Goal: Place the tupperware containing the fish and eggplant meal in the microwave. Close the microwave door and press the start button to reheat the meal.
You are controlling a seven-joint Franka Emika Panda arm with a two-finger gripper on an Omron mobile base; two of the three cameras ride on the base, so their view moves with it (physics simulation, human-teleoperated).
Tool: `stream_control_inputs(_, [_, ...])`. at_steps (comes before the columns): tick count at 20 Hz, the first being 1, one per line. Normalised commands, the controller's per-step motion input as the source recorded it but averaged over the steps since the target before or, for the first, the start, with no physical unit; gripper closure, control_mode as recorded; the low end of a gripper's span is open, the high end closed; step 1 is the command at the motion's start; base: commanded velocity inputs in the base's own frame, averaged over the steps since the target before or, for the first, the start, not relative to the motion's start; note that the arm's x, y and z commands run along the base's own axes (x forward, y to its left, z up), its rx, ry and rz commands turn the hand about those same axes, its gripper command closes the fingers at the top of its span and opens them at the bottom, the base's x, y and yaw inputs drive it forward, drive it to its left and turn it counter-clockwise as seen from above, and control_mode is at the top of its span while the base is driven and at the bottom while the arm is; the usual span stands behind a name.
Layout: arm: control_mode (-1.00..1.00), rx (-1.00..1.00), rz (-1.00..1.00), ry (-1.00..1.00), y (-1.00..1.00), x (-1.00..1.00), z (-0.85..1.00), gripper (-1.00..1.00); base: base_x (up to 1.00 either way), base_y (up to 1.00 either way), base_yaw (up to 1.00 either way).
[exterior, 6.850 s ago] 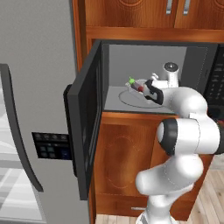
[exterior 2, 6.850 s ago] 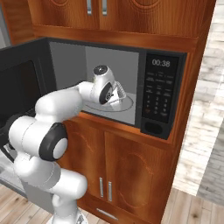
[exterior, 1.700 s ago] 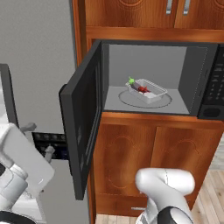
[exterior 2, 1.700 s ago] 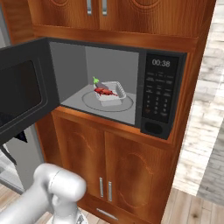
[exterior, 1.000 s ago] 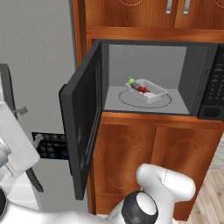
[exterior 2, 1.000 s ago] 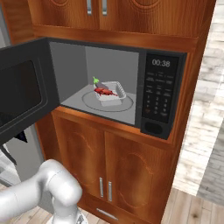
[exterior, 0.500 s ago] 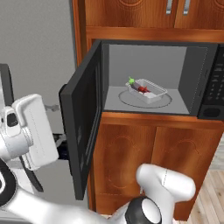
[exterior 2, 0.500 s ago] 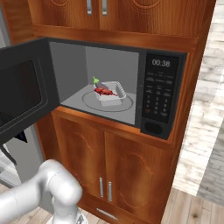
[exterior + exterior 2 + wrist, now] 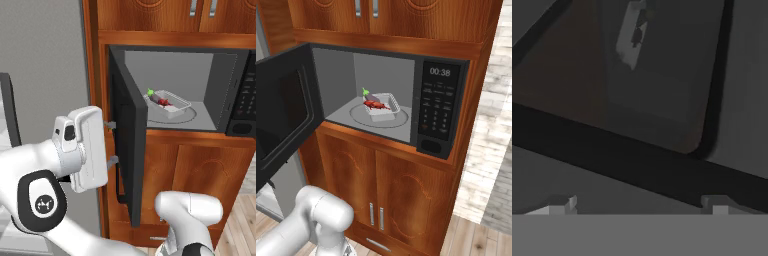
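The tupperware sits inside the microwave, in the middle of the round plate on the grey floor. The red fish and purple eggplant lie in it.

The microwave door stands open, swung out to the left, but less wide than it did a moment ago. The tray has not moved.

The arm has changed too. Half a second ago the white hand was at the far left of the left base view. Now it has slid right, and the gripper is right up against the outer face of the door. Its two fingers are spread far apart and hold nothing. The hand view shows the dark door window very close.
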Motion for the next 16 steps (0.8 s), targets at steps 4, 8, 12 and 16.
stream_control_inputs(4, [-1.00,0.06,-0.05,0.00,-1.00,-0.03,0.00,-1.00,0.00,0.00,0.00])
stream_control_inputs(8, [-1.00,0.04,-0.07,0.00,-1.00,0.00,0.00,-1.00,0.00,0.00,0.00])
stream_control_inputs(12, [-1.00,0.03,-0.08,0.00,-1.00,0.01,0.00,-1.00,0.00,0.00,0.00])
stream_control_inputs(16, [-1.00,0.00,-0.13,0.09,-0.97,0.41,0.00,-1.00,0.00,0.00,0.00])
